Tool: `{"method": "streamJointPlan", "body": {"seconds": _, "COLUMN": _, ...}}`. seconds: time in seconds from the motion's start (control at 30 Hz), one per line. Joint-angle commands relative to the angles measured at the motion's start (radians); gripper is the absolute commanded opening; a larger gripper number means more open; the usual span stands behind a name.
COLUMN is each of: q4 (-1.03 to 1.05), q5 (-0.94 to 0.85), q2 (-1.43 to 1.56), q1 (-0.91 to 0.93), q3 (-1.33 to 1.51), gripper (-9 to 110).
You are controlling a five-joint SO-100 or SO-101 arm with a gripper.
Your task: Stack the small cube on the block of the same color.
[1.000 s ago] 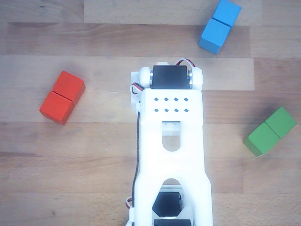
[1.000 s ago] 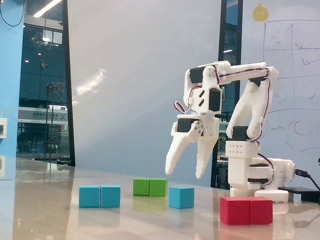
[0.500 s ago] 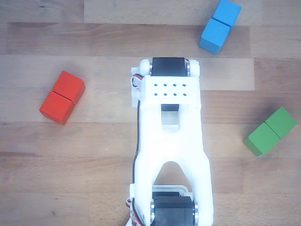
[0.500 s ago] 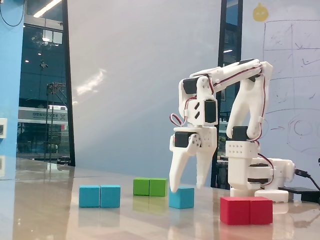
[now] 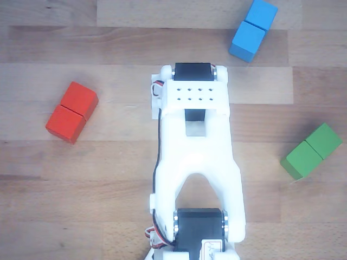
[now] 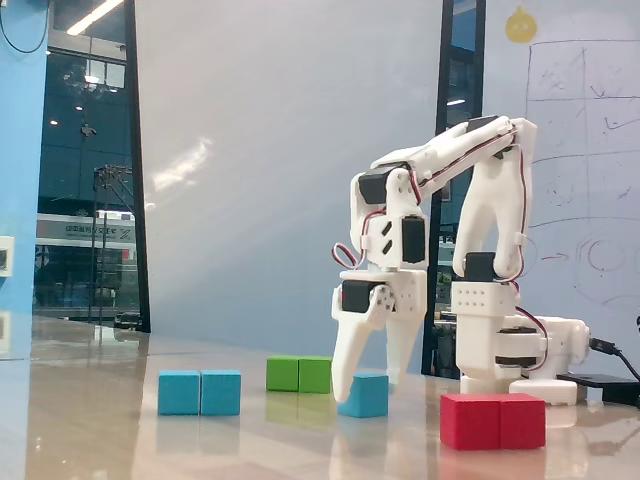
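Observation:
In the fixed view the small cube (image 6: 368, 398), light blue, sits on the table between the fingers of my gripper (image 6: 365, 390). The gripper points down and is open, one finger (image 6: 343, 365) at the cube's left edge and the other at its right, tips close to the tabletop. The block of the same color (image 6: 200, 392), oblong with a middle seam, lies further left in this view. From above, that block (image 5: 252, 30) is at the top right, while the arm (image 5: 196, 162) hides both the small cube and the gripper.
A red oblong block (image 5: 71, 111) lies left of the arm and a green one (image 5: 311, 150) to the right in the view from above. The fixed view shows the green block (image 6: 300, 374) behind the cube, the red block (image 6: 493, 420) in front and the arm base (image 6: 505, 350) at the right.
The gripper has come down from above the table and now straddles the small cube with its fingers still spread. The blocks have not moved.

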Motion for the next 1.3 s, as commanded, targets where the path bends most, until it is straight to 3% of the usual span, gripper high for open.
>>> {"method": "streamJointPlan", "body": {"seconds": 0.0, "q4": -0.038, "q5": 0.008, "q2": 0.003, "q1": 0.009, "q3": -0.095, "gripper": 28}}
{"method": "streamJointPlan", "body": {"seconds": 0.27, "q4": -0.052, "q5": 0.008, "q2": -0.002, "q1": 0.095, "q3": -0.094, "gripper": 27}}
{"method": "streamJointPlan", "body": {"seconds": 0.57, "q4": -0.057, "q5": 0.008, "q2": -0.002, "q1": 0.094, "q3": -0.094, "gripper": 8}}
{"method": "streamJointPlan", "body": {"seconds": 0.93, "q4": -0.054, "q5": -0.005, "q2": 0.018, "q1": 0.094, "q3": -0.104, "gripper": 8}}
{"method": "streamJointPlan", "body": {"seconds": 1.27, "q4": 0.155, "q5": -0.008, "q2": 0.117, "q1": 0.094, "q3": -0.428, "gripper": 8}}
